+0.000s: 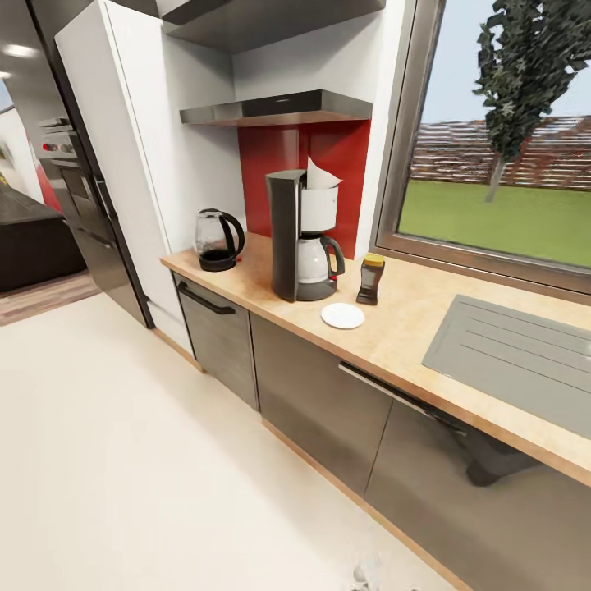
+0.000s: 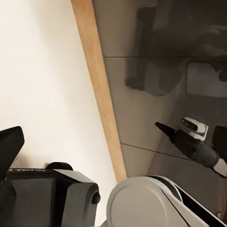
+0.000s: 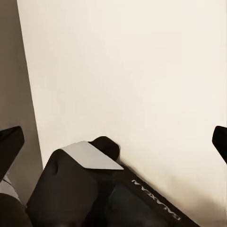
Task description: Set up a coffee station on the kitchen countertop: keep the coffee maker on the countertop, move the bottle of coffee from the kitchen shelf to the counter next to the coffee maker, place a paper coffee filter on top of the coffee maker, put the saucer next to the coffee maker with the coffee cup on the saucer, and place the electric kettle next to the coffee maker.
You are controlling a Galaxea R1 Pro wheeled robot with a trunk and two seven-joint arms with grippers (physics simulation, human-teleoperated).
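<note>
On the wooden countertop (image 1: 394, 328) stands the black coffee maker (image 1: 300, 238) with a white paper filter (image 1: 320, 175) sticking up from its top. To its left sits the electric kettle (image 1: 218, 240), clear-bodied with a black base. To its right stands the coffee bottle (image 1: 371, 279), dark with a yellow cap. A white saucer (image 1: 342, 315) lies bare in front, between the maker and the bottle. My left gripper (image 2: 113, 142) hangs open above the floor by the cabinet plinth. My right gripper (image 3: 113, 139) is open over pale floor, holding nothing.
A grey sink drainboard (image 1: 517, 353) is set into the counter at the right, below the window. Glossy grey cabinet doors (image 1: 320, 402) run under the counter, with a wooden plinth strip (image 2: 101, 94). A tall white cupboard (image 1: 123, 164) and oven column stand at the left. Open cream floor (image 1: 123, 460) lies ahead.
</note>
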